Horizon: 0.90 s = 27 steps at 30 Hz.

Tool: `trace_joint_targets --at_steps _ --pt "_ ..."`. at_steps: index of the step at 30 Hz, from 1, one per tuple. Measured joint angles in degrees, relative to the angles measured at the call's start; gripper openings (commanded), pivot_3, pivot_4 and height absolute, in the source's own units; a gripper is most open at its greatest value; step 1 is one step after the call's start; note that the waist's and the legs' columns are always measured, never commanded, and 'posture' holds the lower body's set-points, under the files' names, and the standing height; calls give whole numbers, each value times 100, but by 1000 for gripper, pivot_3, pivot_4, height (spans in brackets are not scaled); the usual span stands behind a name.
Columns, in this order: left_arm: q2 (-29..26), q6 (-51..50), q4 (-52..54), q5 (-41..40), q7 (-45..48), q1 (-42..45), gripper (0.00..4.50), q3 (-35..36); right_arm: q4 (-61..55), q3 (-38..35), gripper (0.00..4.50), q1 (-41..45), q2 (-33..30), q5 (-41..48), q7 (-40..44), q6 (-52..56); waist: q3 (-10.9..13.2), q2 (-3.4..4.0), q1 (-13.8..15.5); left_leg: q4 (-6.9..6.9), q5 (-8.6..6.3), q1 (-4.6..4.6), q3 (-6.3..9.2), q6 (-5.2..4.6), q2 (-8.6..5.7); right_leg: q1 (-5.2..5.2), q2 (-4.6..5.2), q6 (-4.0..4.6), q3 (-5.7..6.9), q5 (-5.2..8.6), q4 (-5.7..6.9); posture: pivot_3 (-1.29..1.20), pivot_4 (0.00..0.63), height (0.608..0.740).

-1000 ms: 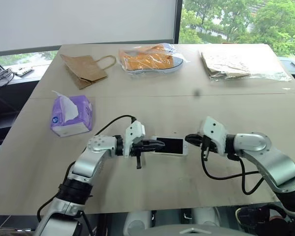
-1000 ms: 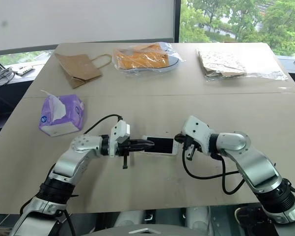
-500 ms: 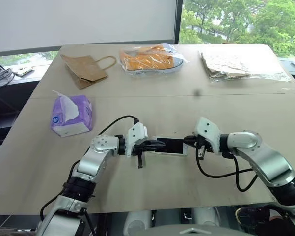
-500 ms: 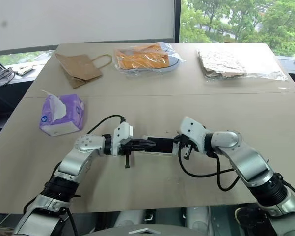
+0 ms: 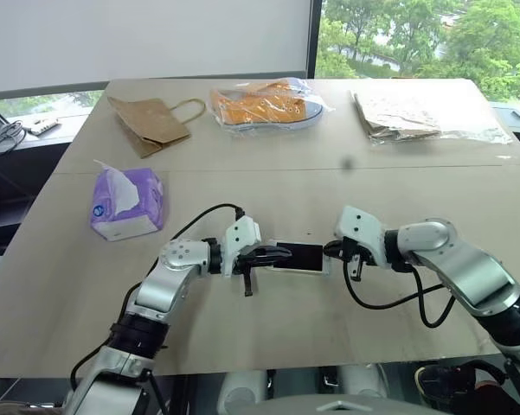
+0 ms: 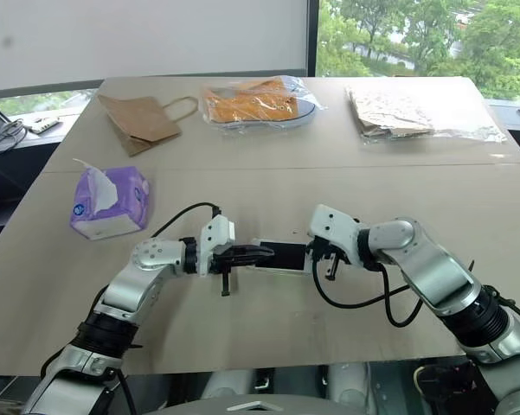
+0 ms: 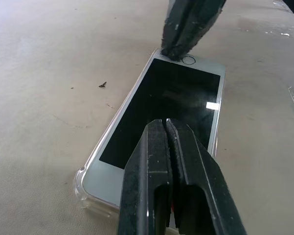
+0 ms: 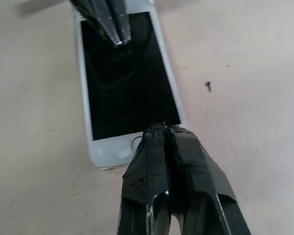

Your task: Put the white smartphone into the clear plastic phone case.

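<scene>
Item: white smartphone [image 7: 161,115], face up in clear plastic phone case [image 7: 83,186] on bench [image 5: 268,337], between my closed, empty left jaws [image 5: 279,254] and right jaws [image 5: 330,250]; seat remaining corners with even downward tip pressure, not sideways shoves.

A pale wooden table [image 5: 268,181] carries the white smartphone [image 5: 298,257], lying flat and screen-up near its front, seated in the clear plastic phone case [image 7: 90,198]. A purple tissue pack [image 5: 125,204] lies to the left. Along the far edge lie a brown paper bag [image 5: 149,121], a clear bag of orange items [image 5: 264,105] and a clear bag of brown items [image 5: 415,112].
</scene>
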<state>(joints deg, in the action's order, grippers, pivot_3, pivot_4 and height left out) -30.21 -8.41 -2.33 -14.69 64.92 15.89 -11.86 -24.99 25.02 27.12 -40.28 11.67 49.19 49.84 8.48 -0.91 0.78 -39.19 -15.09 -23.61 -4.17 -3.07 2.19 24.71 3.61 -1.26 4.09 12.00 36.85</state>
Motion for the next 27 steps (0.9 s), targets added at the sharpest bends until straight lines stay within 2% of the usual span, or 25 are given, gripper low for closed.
trace_joint_targets --at_steps 11,16,27 --pt "-21 -97 72 1 -85 -53 98 2 289 337 0 385 96 -104 188 142 -10 -4 -5 1 0 22 -1 0 2 -21 1 18 0 11 0 0 150 740" --pt "-46 -139 127 2 -121 -122 98 2 552 425 0 528 243 -117 296 205 -10 -3 -14 13 -2 84 -5 -1 5 -72 8 9 -1 24 -3 0 150 740" --pt "-63 -229 188 -1 -224 -237 98 2 874 545 0 507 532 -293 401 -63 -85 -2 -23 18 -3 93 1 0 8 -74 44 9 6 24 -5 0 150 740"
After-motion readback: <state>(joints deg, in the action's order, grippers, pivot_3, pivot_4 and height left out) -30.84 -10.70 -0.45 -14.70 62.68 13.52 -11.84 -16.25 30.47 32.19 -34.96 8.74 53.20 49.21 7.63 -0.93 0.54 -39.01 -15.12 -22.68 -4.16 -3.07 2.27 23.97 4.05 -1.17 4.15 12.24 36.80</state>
